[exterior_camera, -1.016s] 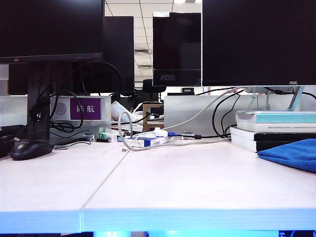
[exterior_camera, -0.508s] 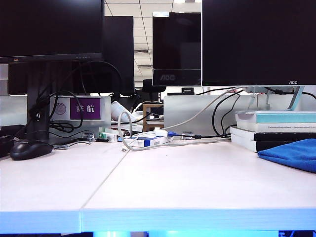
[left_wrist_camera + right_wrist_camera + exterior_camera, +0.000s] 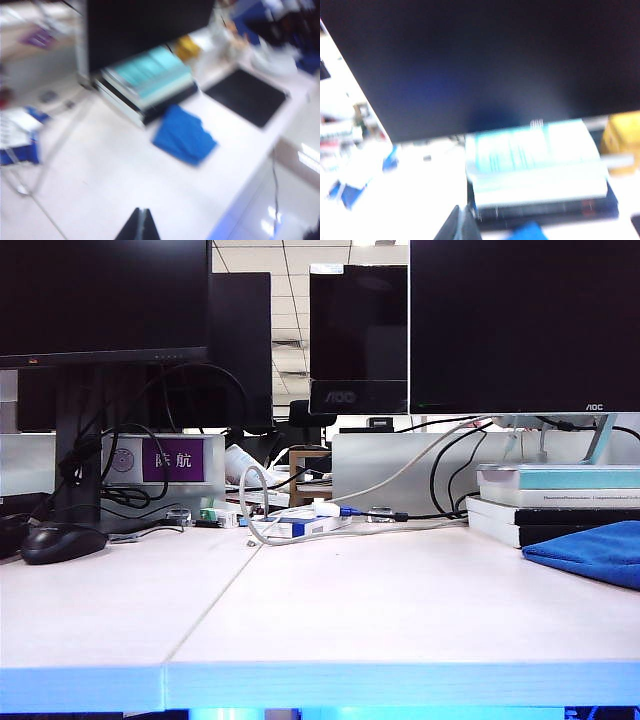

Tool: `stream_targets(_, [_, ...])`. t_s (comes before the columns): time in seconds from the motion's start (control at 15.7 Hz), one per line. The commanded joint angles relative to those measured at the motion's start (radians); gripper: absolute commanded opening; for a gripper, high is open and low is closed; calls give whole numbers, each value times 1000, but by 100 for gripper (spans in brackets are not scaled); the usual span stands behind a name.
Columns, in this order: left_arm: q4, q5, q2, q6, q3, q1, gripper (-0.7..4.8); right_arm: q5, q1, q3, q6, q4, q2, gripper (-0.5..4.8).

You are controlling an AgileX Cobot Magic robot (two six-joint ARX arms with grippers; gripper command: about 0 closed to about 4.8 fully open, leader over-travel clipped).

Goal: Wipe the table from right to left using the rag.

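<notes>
At the surface's (image 3: 330,610) right edge lies the rag (image 3: 590,552) — soft, light, best pinched at a raised fold — while left hand (image 3: 140,220) and right hand (image 3: 457,220) hover closed, empty.

- The left gripper (image 3: 139,225) shows only as two dark, near-black tips tapering to a narrow wedge, a thin pale line between them
- The right gripper (image 3: 460,225) shows as a similar dark grey wedge of two slim tips, blurred
- No arm appears in the exterior view
</notes>
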Motion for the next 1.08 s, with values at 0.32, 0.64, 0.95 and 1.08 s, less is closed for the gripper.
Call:
stream_targets(0.32, [-3,-72,30,-5,19,-100,-6,-3,0,5,-42,-318,80,-1])
stream_targets(0.64, [18,-68,31,4,24,-100,-6,-17,0,5,-68,-397,188,-1])
stream_targets(0.95, [18,-64,31,4,24,-100,-6,-12,0,5,-93,-377,304,6])
stream_targets(1.08, [18,-65,31,7,24,-100,-6,-5,0,4,-135,-378,362,155])
